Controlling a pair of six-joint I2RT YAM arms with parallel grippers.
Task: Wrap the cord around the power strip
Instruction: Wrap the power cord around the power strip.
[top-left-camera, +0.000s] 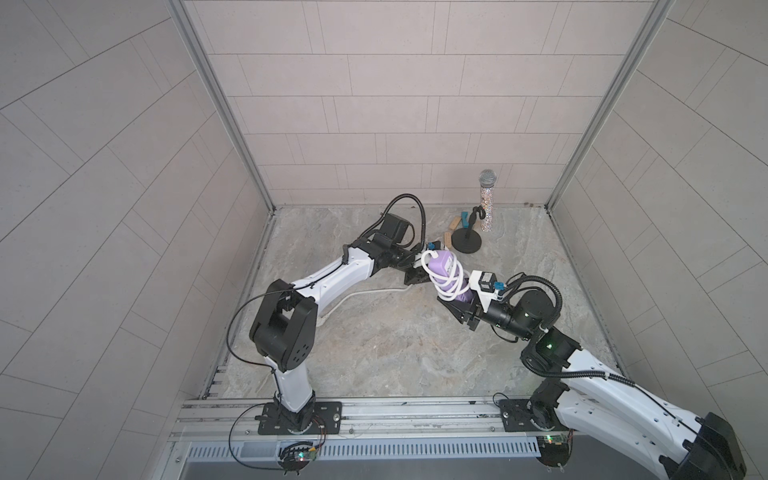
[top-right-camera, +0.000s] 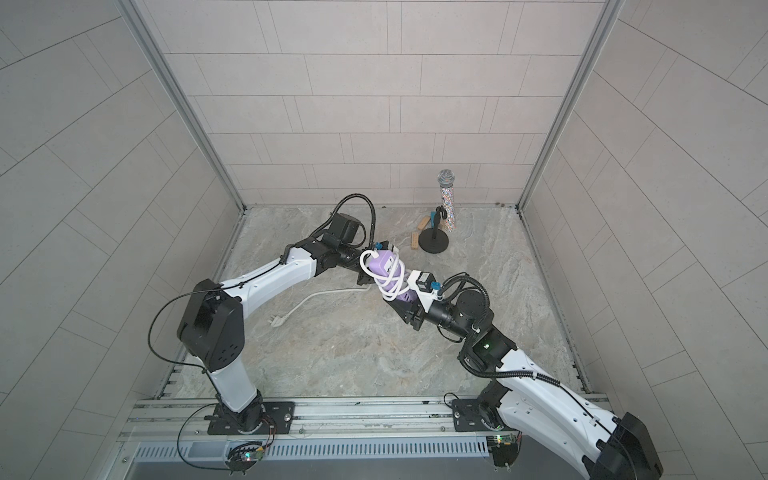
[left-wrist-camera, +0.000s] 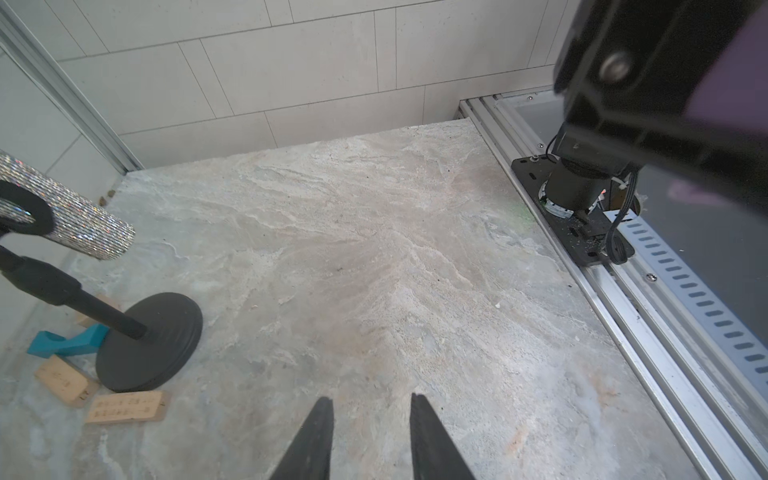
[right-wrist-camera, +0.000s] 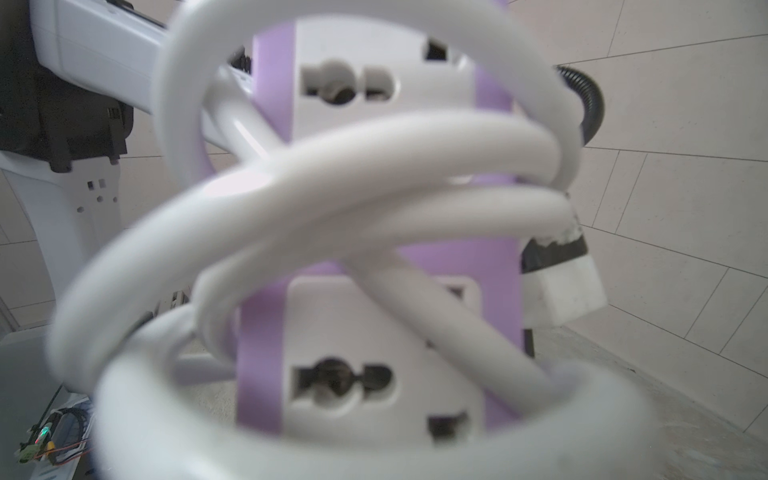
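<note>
**Thin white flexible cord looping around the small lavender-purple rectangular power strip**

On the left of the marbled grey stone counter, the loose tail of the cord is lying flat, and its white plug is resting at the tail's near-left end. The left pincer is sitting just left of the power strip. Its black fingers are standing partly apart with only bare counter showing between them, holding nothing. The power strip is hanging tilted above the middle of the counter, and in both top views several loose loops of cord are circling it. In the right wrist view those loops are crossing its white socket faces. The right pincer is gripping the strip's near-right end firmly, keeping it off the counter. At the far right, a glittery silver microphone is standing upright by a black round-based stand. Pale wooden blocks and a teal block are lying beside the stand.
</note>
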